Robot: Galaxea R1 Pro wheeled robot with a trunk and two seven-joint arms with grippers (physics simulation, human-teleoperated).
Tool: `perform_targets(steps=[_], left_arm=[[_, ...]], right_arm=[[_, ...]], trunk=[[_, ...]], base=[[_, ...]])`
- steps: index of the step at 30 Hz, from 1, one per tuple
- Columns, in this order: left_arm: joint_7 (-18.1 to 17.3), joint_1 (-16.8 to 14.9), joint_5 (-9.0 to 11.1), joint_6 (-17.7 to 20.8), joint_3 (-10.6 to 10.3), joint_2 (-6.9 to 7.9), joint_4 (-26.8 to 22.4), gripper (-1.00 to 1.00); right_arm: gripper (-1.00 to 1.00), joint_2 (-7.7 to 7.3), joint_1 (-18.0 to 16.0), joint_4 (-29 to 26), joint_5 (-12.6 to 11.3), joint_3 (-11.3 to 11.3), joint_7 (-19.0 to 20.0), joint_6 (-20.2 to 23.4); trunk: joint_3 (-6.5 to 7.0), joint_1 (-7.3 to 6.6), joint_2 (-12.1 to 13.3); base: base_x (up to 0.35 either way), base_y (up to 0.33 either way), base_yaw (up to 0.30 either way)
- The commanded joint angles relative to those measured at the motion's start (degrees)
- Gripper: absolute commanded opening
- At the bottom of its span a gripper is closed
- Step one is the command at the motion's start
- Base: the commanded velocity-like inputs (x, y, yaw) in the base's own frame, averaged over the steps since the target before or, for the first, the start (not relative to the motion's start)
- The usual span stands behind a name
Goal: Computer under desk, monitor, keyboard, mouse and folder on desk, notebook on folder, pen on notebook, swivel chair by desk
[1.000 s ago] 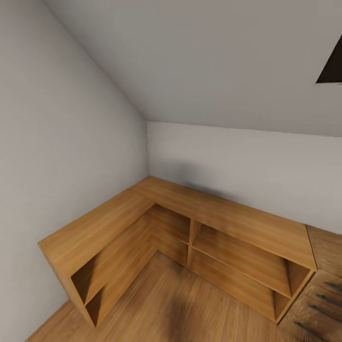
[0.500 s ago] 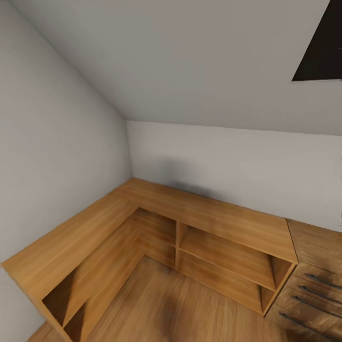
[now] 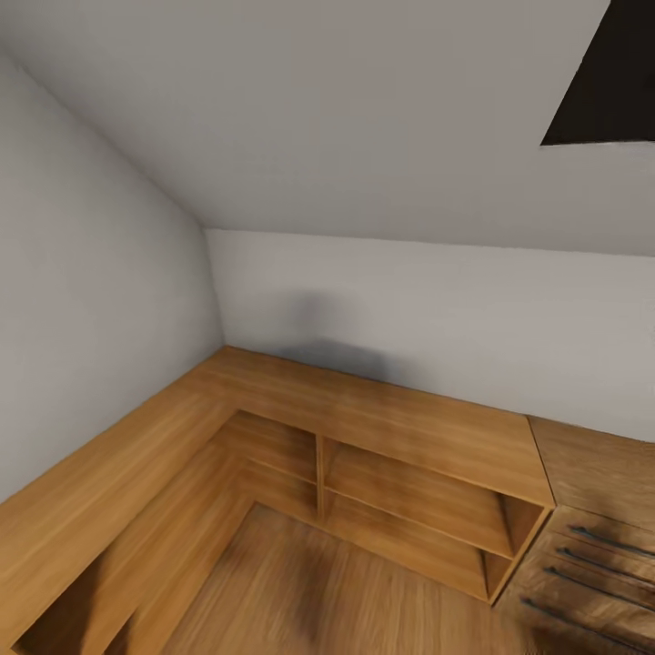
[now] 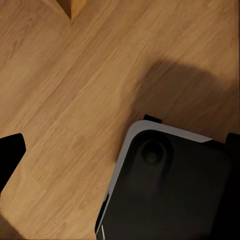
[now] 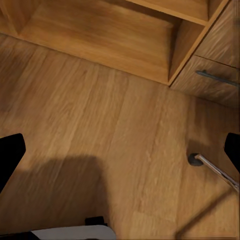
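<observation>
With both grippers spread and nothing held, a wooden corner shelf [image 3: 364, 437] is faced, presumably while the desk is sought.

Home attic room: sloped ceiling [image 3: 364, 109], wooden corner shelving [image 3: 364, 428], plank floor [image 5: 100, 135].

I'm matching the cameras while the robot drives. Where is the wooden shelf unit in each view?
Head view: shelf unit across the lower half, along both walls.
Left wrist view: a wooden corner beyond the floor, possibly its end; cannot tell.
Right wrist view: its open bay, beside the drawers.
Shared landmark: the floor.
</observation>
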Motion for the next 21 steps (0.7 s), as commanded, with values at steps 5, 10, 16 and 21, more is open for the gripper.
perform_targets(steps=[5,10,16,21], left_arm=[[0.36,-0.03,0.22,-0.13,-0.5,-0.01,-0.01,1.0],[0.36,-0.03,0.22,-0.14,-0.5,-0.01,-0.01,1.0],[0.36,-0.03,0.22,-0.14,-0.5,-0.01,-0.01,1.0],[0.36,-0.03,0.22,-0.14,-0.49,-0.01,-0.01,1.0]], right_arm=[[1.0,0.03,-0.08,0.13,-0.19,0.49,-0.29,-0.15],[1.0,0.03,-0.08,0.13,-0.19,0.49,-0.28,-0.15],[1.0,0.03,-0.08,0.13,-0.19,0.49,-0.27,-0.17],[1.0,0.03,-0.08,0.13,-0.19,0.49,-0.26,-0.21]], trunk=[[-0.24,0.04,-0.13],[-0.26,0.04,-0.13],[-0.27,0.04,-0.13],[-0.27,0.04,-0.13]], base=[[0.014,0.0,-0.231],[0.003,0.0,-0.246],[0.001,0.0,-0.25],[0.0,0.0,-0.251]])
